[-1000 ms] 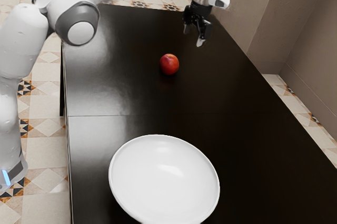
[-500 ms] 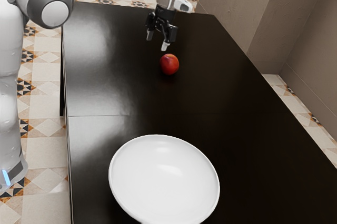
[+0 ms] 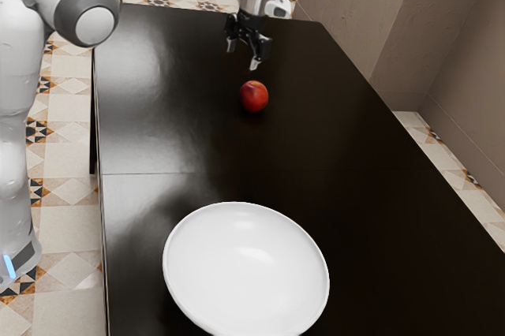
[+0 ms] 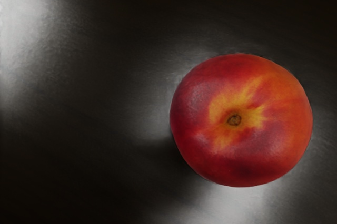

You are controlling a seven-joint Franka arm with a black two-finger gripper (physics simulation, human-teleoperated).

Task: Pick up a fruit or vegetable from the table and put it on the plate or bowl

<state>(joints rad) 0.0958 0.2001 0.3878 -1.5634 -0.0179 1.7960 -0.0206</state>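
Observation:
A red peach (image 3: 254, 95) with a yellow patch round its stem lies on the dark table (image 3: 355, 170), in the far half. The wrist view shows the same peach (image 4: 241, 120) from above, close under my hand. My black gripper (image 3: 244, 53) hangs open in the air just behind and above the fruit, a little toward the exterior view's left, touching nothing. A large white bowl (image 3: 245, 268) sits empty at the table's near edge.
Beige walls (image 3: 410, 13) rise past the table's far and right sides. A patterned tile floor (image 3: 63, 194) runs along the exterior view's left, where my arm's white base (image 3: 16, 218) stands. Bare tabletop lies between the peach and the bowl.
My hand swung from the table's far right corner toward the exterior view's left, then settled slightly up and right, close behind the peach. Peach and bowl stayed put.

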